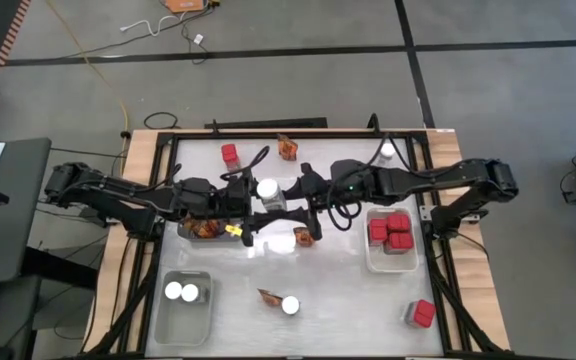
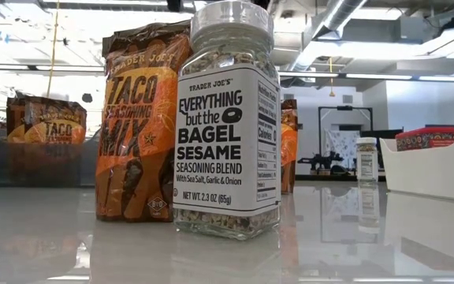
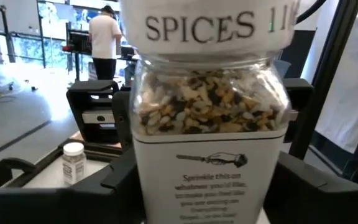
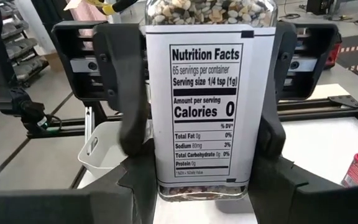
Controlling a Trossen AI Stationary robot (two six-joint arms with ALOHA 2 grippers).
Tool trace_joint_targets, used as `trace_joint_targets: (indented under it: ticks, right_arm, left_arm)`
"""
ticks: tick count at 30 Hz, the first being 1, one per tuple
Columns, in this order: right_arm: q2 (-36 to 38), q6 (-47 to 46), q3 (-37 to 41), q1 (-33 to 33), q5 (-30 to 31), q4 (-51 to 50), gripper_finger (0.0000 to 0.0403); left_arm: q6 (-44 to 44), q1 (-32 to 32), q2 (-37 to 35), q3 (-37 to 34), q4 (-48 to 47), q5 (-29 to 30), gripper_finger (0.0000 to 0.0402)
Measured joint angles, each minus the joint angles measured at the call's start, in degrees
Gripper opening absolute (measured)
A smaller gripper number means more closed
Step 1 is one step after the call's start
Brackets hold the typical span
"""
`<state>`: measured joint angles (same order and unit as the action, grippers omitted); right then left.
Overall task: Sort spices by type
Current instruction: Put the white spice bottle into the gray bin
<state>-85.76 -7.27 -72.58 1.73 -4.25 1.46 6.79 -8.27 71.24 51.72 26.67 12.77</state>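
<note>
A square glass spice jar (image 1: pixel 266 190) with a white lid hangs upright over the table's middle, between my two grippers. My right gripper (image 1: pixel 288 196) comes from the table's right and is shut on it. My left gripper (image 1: pixel 244 197) faces it from the table's left, right at the jar (image 3: pixel 207 124). Near the front edge, another jar (image 2: pixel 227 126) and an orange-brown packet (image 2: pixel 136 118) stand on their bases. More loose spices lie on the table: a red box (image 1: pixel 230 153), a packet (image 1: pixel 288 148) and a jar (image 1: pixel 388 150) at the back, and a red box (image 1: pixel 423 314) at the front right. My right gripper pinches the jar between its two fingers, on two opposite side walls (image 4: pixel 155 155) beside the nutrition label. The fingers (image 4: pixel 129 112) reach in about level from the table's right. The jar stays upright, lid up, lifted clear of the table.
A grey tray (image 1: pixel 158 320) at the front left holds two jars. A white tray (image 1: pixel 373 262) on the right holds red boxes. Beneath my left arm, a tray (image 1: pixel 190 235) holds packets. A packet (image 1: pixel 305 237) lies just in front of the grippers.
</note>
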Motion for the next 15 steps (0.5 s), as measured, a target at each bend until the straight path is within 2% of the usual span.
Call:
trace_joint_targets:
  ticks: [4,10,15]
  right_arm:
    - [0.27,0.11,0.00,-0.52,-0.22,-2.26,0.0214]
    - [1.65,0.24,0.02,-1.28,-0.46,-9.47,0.0214]
    - [2.36,0.24,0.02,-0.42,0.17,-12.32,0.0214]
  left_arm:
    - [3.84,-0.20,0.02,0.00,-0.75,-0.21,0.0282]
    - [13.72,-0.20,0.02,-0.02,-4.83,1.14,0.0286]
    - [12.71,0.30,0.02,-0.02,-5.20,2.31,0.0286]
